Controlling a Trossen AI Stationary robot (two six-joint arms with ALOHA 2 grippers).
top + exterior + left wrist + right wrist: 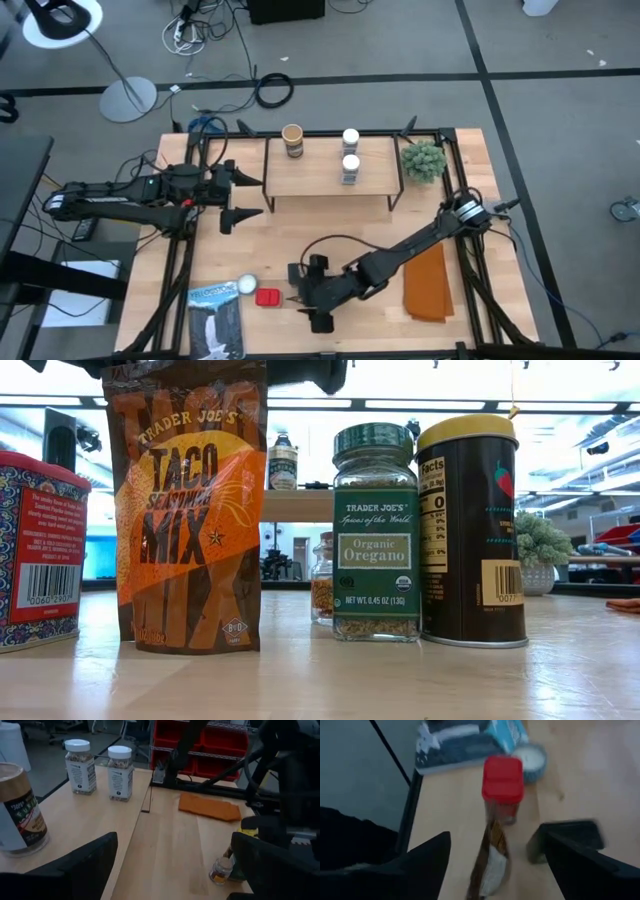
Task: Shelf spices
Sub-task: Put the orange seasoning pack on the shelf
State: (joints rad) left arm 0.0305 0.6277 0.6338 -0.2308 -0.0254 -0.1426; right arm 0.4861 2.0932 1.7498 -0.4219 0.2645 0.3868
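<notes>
The shelf (325,178) stands at the table's far side. On its board are a tan-lidded jar (292,140) and two white-lidded jars (350,137) (350,166), which also show in the left wrist view (120,772). My left gripper (255,197) hovers open off the shelf's left end. My right gripper (300,297) is open near the table's near edge. A taco-mix pouch (490,865) stands between its fingers, untouched. Beyond it stand a red tin (502,785) and a round white tin (530,755). The low view shows the pouch (190,510), an oregano jar (375,530) and a yellow-lidded dark tin (470,530).
A blue-and-white booklet (215,320) lies at the near left corner. An orange folded cloth (428,285) lies to the right, and a small green plant (423,160) stands off the shelf's right end. A small jar (220,870) stands on the table by my right arm.
</notes>
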